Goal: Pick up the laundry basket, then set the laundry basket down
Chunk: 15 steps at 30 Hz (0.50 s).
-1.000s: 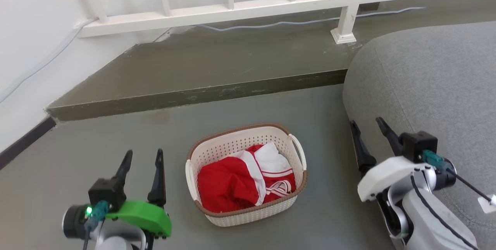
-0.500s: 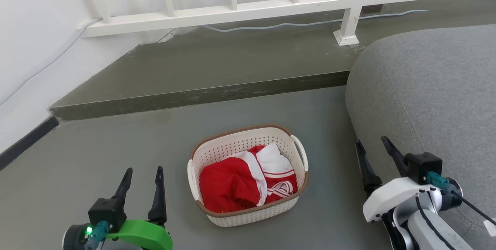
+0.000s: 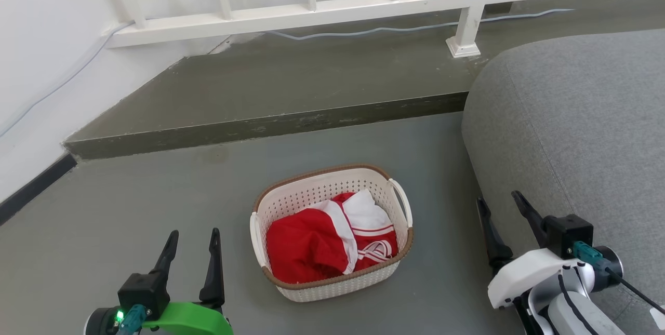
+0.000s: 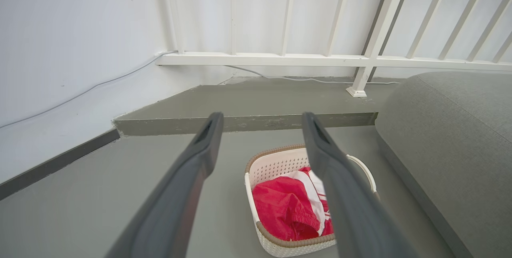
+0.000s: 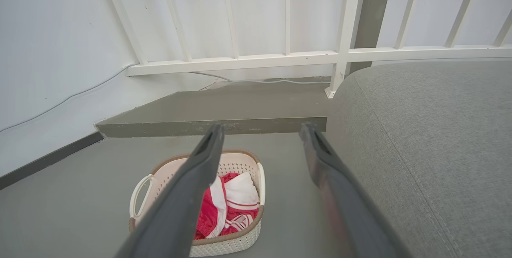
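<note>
The laundry basket (image 3: 291, 202), cream-white and perforated with a brown rim, stands on the grey floor with red and white clothes (image 3: 327, 241) inside. It also shows in the left wrist view (image 4: 270, 166) and the right wrist view (image 5: 164, 174). My left gripper (image 3: 193, 239) is open at the lower left, well apart from the basket's left handle (image 3: 253, 231). To the right of the basket's right handle (image 3: 404, 205), my right gripper (image 3: 500, 201) is open and holds nothing.
A grey sofa (image 3: 582, 117) fills the right side, close behind my right gripper. A raised concrete step (image 3: 270, 127) runs behind the basket. A white railing (image 3: 363, 5) and a grey cable (image 3: 395, 28) lie beyond it. A white wall (image 3: 47, 54) is on the left.
Both grippers sit lower and nearer the picture's bottom edge than a second ago, drawn back from the basket. The basket stays in place on the floor.
</note>
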### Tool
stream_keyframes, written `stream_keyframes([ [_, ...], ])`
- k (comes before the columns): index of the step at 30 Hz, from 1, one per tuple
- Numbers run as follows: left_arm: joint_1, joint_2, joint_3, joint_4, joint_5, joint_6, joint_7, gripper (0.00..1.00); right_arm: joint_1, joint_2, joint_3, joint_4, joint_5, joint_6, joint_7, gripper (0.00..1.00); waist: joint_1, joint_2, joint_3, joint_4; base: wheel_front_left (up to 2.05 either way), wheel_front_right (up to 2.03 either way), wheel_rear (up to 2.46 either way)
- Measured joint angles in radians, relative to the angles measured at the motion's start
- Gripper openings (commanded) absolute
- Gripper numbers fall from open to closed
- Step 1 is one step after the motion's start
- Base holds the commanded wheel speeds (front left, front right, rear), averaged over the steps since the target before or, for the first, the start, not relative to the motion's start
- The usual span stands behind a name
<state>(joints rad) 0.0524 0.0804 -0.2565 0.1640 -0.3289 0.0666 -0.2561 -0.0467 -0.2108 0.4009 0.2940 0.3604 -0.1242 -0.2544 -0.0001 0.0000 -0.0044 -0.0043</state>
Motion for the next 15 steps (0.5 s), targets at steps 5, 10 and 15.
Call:
stream_keyframes([
  [5, 0.005, -0.001, 0.000, -0.011, 0.005, 0.003, 0.000, 1.00, 0.014, 0.000, -0.007, -0.009, -0.002, 0.000, 0.000, 1.00, 0.0000, 0.0000, 0.001, 0.001, 0.00, 0.00, 0.00],
  [10, 0.012, -0.001, 0.000, -0.017, 0.010, 0.005, 0.000, 1.00, 0.018, 0.002, -0.010, -0.020, -0.005, 0.000, 0.000, 1.00, 0.0000, 0.0000, 0.001, 0.003, 0.00, 0.00, 0.00],
  [15, 0.015, -0.002, -0.002, -0.026, 0.018, 0.004, 0.000, 0.00, 0.028, 0.007, -0.015, -0.034, -0.011, 0.000, 0.000, 0.00, 0.0000, 0.0000, 0.004, 0.005, 0.00, 0.00, 0.00],
])
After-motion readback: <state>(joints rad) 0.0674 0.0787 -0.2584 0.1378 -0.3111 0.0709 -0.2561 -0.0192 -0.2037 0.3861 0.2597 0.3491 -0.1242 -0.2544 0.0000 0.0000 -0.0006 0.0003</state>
